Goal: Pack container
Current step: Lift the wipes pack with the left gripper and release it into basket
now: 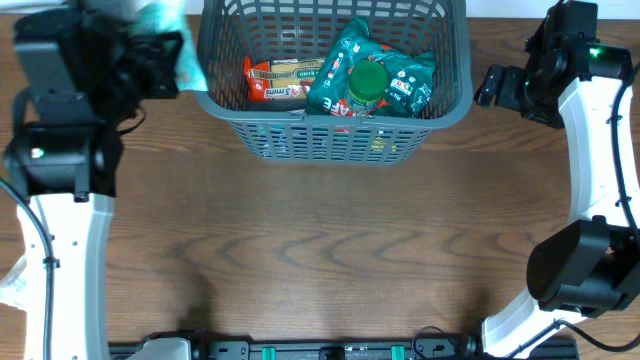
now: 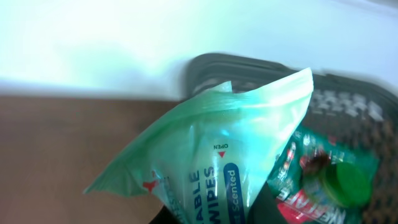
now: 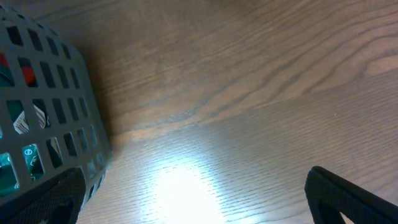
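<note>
Our left gripper (image 1: pixel 168 55) pinches a floppy pale-green wipes packet (image 2: pixel 217 162) beside the large dark grey slotted plastic basket (image 1: pixel 335 125); sagging, it could snag going over (right gripper (image 3: pixel 196 205) spread, empty).

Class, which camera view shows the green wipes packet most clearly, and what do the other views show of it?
The left wrist view: the wipes packet fills the lower middle of the frame, its lettering and OPEN mark readable. The overhead view shows only a blurred green corner beside the container. The right wrist view shows none of it.

left gripper (image 1: pixel 158 58) at far left, fingers pinching a green packet (image 2: pixel 211 155), right gripper (image 1: pixel 490 88) fingers spread wide
</note>
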Robot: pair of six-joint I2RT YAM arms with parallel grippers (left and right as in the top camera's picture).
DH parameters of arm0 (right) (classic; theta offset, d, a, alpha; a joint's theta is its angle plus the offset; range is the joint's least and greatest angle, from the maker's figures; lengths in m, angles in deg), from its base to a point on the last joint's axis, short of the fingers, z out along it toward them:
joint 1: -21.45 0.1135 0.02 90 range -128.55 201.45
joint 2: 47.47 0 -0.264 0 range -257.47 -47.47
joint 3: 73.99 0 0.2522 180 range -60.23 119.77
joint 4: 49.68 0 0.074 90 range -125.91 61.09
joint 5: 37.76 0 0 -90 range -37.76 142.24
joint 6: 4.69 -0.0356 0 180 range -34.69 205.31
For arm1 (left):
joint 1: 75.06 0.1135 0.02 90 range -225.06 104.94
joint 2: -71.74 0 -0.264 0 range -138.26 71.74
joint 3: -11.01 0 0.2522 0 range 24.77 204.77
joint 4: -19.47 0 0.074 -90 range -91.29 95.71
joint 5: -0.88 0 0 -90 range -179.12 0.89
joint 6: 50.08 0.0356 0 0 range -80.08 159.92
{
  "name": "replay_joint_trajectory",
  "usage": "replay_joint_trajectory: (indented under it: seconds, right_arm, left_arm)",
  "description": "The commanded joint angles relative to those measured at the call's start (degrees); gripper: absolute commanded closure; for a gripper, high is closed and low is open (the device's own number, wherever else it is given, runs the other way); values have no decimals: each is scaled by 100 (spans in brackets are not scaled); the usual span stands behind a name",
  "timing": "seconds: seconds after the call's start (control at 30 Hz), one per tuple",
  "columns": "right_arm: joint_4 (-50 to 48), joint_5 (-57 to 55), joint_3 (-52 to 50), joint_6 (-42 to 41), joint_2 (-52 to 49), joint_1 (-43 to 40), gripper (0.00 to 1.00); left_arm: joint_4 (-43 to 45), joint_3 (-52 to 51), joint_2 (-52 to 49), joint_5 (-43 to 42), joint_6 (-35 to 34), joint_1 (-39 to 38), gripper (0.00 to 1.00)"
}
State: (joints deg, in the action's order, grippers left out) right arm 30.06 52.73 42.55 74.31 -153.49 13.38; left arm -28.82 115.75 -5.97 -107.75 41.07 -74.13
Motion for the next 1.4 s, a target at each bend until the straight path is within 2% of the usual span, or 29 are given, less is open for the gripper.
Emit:
replay_joint_trajectory:
  seconds: [0.0, 0.17, 0.37, 0.53, 0.7, 0.93, 1.0, 1.03, 1.1, 1.13, 1.37]
  right_arm:
    - [31, -2, 50, 149, 46, 35, 1]
    - [116, -2, 50, 188, 46, 35, 1]
    - [170, -2, 50, 188, 46, 35, 1]
    - [243, -2, 50, 188, 46, 35, 1]
    - [348, 0, 50, 188, 46, 35, 1]
    - [431, 0, 50, 188, 46, 42, 1]
    - [431, 2, 50, 188, 46, 44, 1]
    - [431, 0, 50, 188, 46, 46, 1]
    - [431, 0, 50, 188, 46, 55, 1]
    - [428, 0, 50, 188, 46, 57, 1]
    - [426, 0, 50, 188, 46, 57, 1]
  left_arm:
    - [4, 205, -227, 284, 2387, -466, 94]
    - [208, 205, -533, 289, 3777, -1060, 94]
    - [1231, 205, -1137, 334, 4531, -1469, 94]
    - [1891, 205, -1646, 549, 4863, -1650, 94]
    - [1703, 205, -2334, 896, 5320, -1694, 94]
    - [1596, 205, -3036, 933, 5329, -1742, 92]
    - [1453, 205, -3110, 962, 5324, -1740, 66]
    - [1390, 205, -3128, 1040, 5320, -1740, 58]
    - [1298, 205, -3126, 1259, 5222, -1740, 15]
    - [1290, 205, -3097, 1318, 5139, -1740, 1]
    - [1137, 208, -2074, 1377, 4756, -1858, 1]
